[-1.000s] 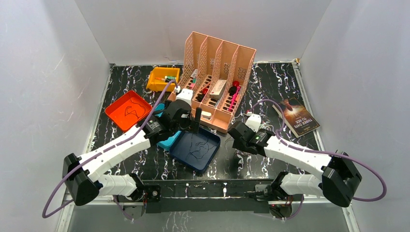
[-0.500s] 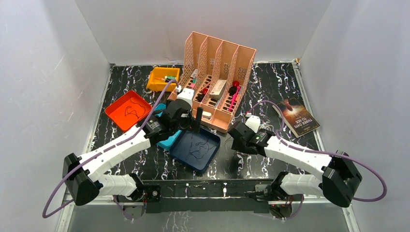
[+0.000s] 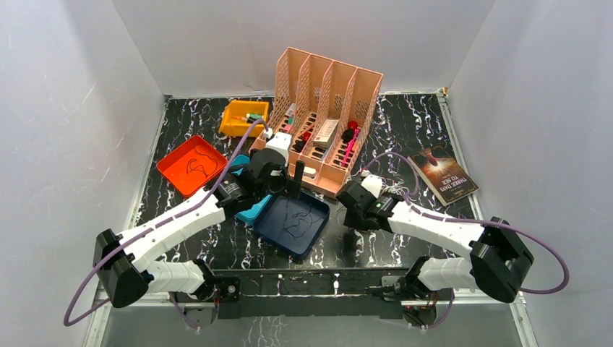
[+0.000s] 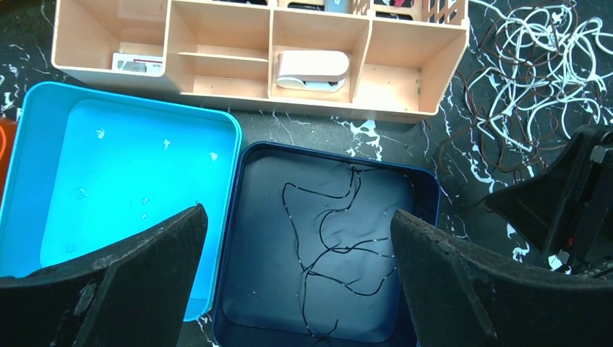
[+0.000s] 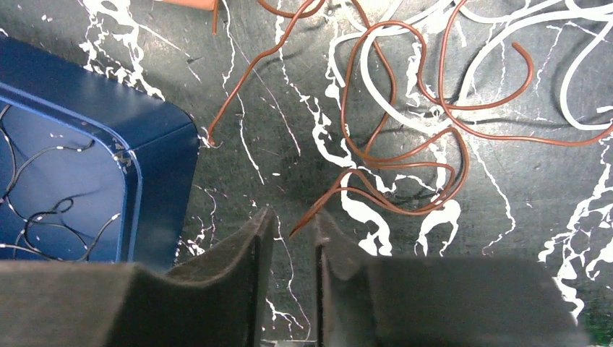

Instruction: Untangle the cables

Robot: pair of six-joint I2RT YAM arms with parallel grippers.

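A tangle of thin brown and white cables (image 4: 528, 72) lies on the black marble table right of the organizer; it also shows in the right wrist view (image 5: 405, 108). One black cable (image 4: 332, 238) lies in the dark blue tray (image 4: 267, 296). My left gripper (image 4: 296, 217) hangs wide open and empty above that tray. My right gripper (image 5: 290, 220) is low over the table just right of the tray (image 5: 155, 137). Its jaws stand a narrow gap apart, with the loose end of a brown cable (image 5: 318, 206) between the tips, not clamped.
A peach desk organizer (image 3: 325, 123) stands behind the trays. A light blue tray (image 4: 123, 181) sits left of the dark blue one. An orange tray (image 3: 177, 173) holding a black wire and a yellow bin (image 3: 233, 126) are at the left. A book (image 3: 442, 176) lies at the right.
My right gripper has shifted a little left and down. The left arm has barely moved.
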